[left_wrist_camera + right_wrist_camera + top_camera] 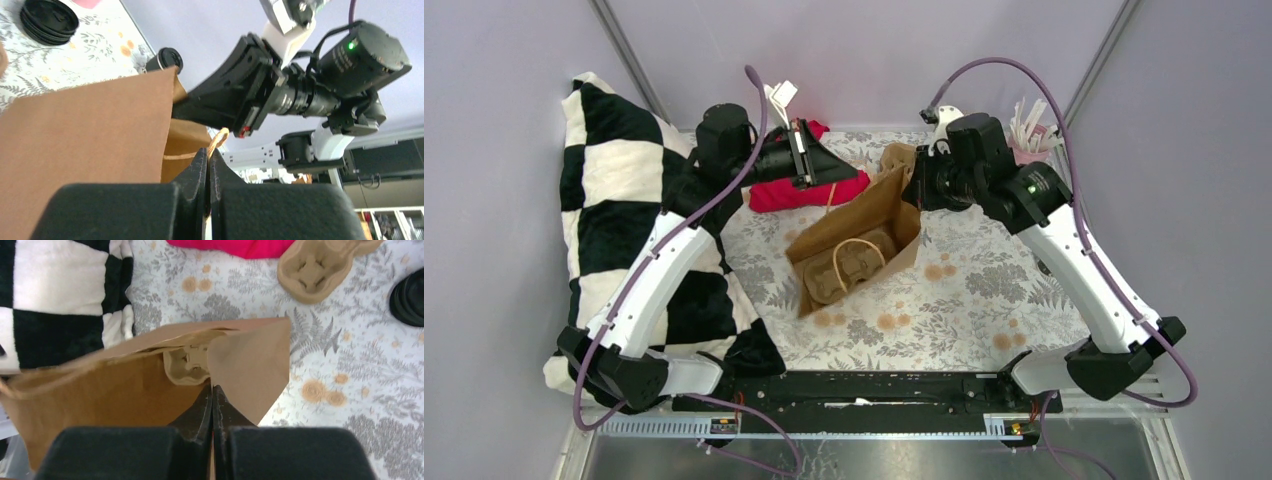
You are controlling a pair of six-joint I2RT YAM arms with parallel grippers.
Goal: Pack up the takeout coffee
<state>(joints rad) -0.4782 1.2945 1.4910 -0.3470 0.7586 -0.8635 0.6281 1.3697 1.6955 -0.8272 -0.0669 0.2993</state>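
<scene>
Currently, the left gripper [209, 152] is closed, its fingers pressed together on the twine handle [218, 139] of the brown paper bag [85, 135]. The right gripper [212, 390] is likewise closed, clamped on the edge of the bag's mouth, where a side flap is folded outward. The bag is held at its mouth from two sides, with the floral worktop [984, 300] beneath it. A pulp cup carrier [187, 365] is seen inside the bag. A second carrier [320, 265] lies on the worktop near a pink cloth [235, 245]. The takeout coffee [165, 59], a dark cup with a black lid, is located outside the bag. It is seen in the left wrist view just past the bag's upper corner, near the right-hand wall, and is touched by neither gripper. A stack of black lids [49, 20] is placed apart from it on the worktop. A black-and-white checked cushion [614, 200] is seen at the left edge.
</scene>
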